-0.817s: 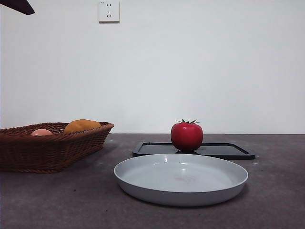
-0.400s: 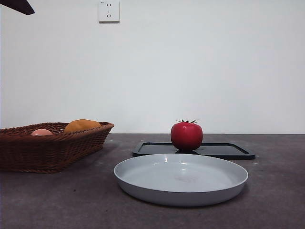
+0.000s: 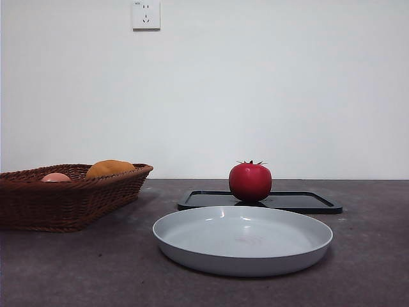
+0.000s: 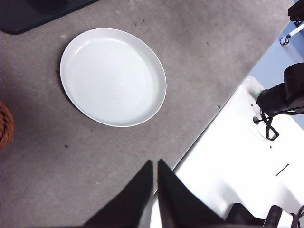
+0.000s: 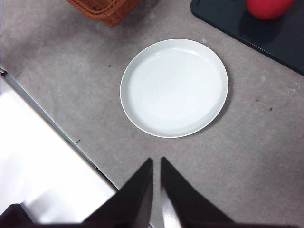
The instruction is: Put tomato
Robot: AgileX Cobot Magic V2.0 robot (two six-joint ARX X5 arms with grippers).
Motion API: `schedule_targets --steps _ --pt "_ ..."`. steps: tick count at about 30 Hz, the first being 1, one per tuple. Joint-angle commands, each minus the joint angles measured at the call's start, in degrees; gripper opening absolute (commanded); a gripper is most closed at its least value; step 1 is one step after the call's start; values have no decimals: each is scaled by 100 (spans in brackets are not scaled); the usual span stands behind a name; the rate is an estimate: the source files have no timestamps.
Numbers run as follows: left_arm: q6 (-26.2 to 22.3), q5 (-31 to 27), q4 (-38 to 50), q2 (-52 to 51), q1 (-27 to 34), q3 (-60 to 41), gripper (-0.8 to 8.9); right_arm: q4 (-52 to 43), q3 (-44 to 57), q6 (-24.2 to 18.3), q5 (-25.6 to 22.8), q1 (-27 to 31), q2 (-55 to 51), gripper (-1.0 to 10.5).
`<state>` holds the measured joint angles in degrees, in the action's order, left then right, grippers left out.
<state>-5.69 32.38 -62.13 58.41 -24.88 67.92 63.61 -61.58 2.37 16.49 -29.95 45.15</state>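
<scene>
The tomato (image 3: pixel 250 181), glossy red with a green stem, stands upright on the black tray (image 3: pixel 307 202) behind the grey plate (image 3: pixel 243 240). Only its lower part, the tomato (image 5: pixel 268 8), shows in the right wrist view, on the tray (image 5: pixel 275 40) beyond the plate (image 5: pixel 174 88). My right gripper (image 5: pixel 156 164) hangs high over the table's near edge, shut and holding nothing. My left gripper (image 4: pixel 155 165) is also shut and empty, high above the table edge, with the plate (image 4: pixel 113 76) and a corner of the tray (image 4: pixel 28 16) below it.
A brown wicker basket (image 3: pixel 70 195) at the left holds an orange-yellow fruit (image 3: pixel 110 168) and a pale pink fruit (image 3: pixel 56 177). A basket corner (image 5: pixel 102 8) shows in the right wrist view. White bench surface (image 4: pixel 237 156) lies past the table edge. A wall socket (image 3: pixel 146 14) is on the back wall.
The black arm tip at the top left corner of the front view has gone out of sight. The tomato, plate and basket have not moved.
</scene>
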Motion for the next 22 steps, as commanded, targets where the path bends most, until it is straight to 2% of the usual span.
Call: schedule_targets --steps 1,22 --pt "-92 26 42 33 -26 122 8 -63 -33 31 0 -35 44 11" --pt "-144 -50 74 -57 17 122 7 -76 -33 22 0 -33 44 11"
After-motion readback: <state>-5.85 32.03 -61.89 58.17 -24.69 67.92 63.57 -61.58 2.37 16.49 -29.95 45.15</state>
